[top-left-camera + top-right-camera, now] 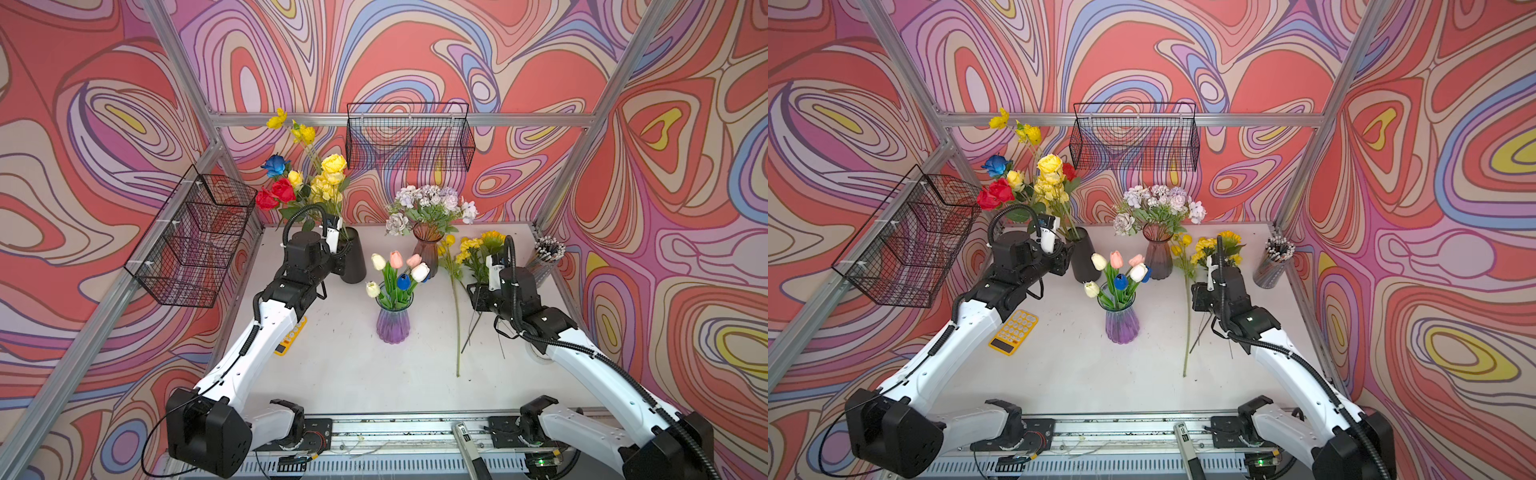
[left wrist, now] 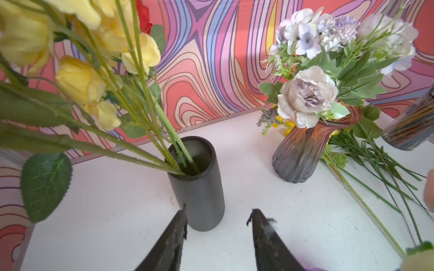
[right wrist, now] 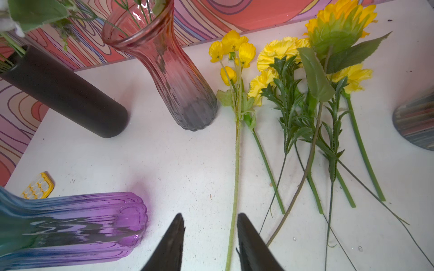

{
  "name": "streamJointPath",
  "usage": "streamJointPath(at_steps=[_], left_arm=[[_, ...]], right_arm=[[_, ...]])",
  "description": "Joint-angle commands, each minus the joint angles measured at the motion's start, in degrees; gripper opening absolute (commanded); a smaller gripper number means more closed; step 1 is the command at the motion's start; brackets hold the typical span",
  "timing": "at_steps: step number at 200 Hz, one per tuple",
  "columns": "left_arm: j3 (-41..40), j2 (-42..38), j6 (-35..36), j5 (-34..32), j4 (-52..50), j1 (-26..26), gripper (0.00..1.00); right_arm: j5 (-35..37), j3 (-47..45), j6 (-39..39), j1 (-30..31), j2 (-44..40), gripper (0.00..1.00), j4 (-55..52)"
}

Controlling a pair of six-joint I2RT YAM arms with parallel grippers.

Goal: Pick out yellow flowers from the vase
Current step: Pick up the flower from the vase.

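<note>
Roughly halfway: yellow flowers in the vase and on the bench

Left pincer stands partly spread and empty, with the black vase just ahead of its tips. The yellow flowers lean out of that vase, above and ahead of the pincer, mixed with red roses. It probably sits by the stems because one yellow stalk is easier to single out there.

Right pincer is also parted and holds nothing. A long stem lies flat under its gap. The picked pile rests just beyond with its heads pointing away, likely laid there as the sorted lot. A pink vase and a purple vase stand ahead of it, off to one side.

The bench is white and scuffed. Wire baskets hang on swirl-patterned walls inside a metal frame.
</note>
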Motion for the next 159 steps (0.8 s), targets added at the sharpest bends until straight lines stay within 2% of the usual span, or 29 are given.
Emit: streamJointPath(at_steps=[1,31,49,123,159], left_arm=[[2.42,1.38,-1.15,2.07,2.88,0.34,0.48],[3.89,4.23,-3.14,1.71,4.13,0.34,0.57],[4.36,5.91,-3.62,0.43,5.41,0.33,0.58],[5.91,8.56,-3.63,-9.57,7.73,0.36,0.58],[5.78,7.21,-2.39,-7.75,6.05,0.34,0.55]], right_arm=[[-0.58,1.18,0.11,-0.19,-0.99,0.39,1.35],[-0.91,1.45,0.11,-0.19,-0.99,0.39,1.63],[-1.02,1.37,0.34,-0.19,-1.16,0.39,2.00],[-1.41,0.75,0.70,-0.18,-1.86,0.39,2.45],[-1.58,0.74,0.65,-0.19,-1.78,0.39,2.71]])
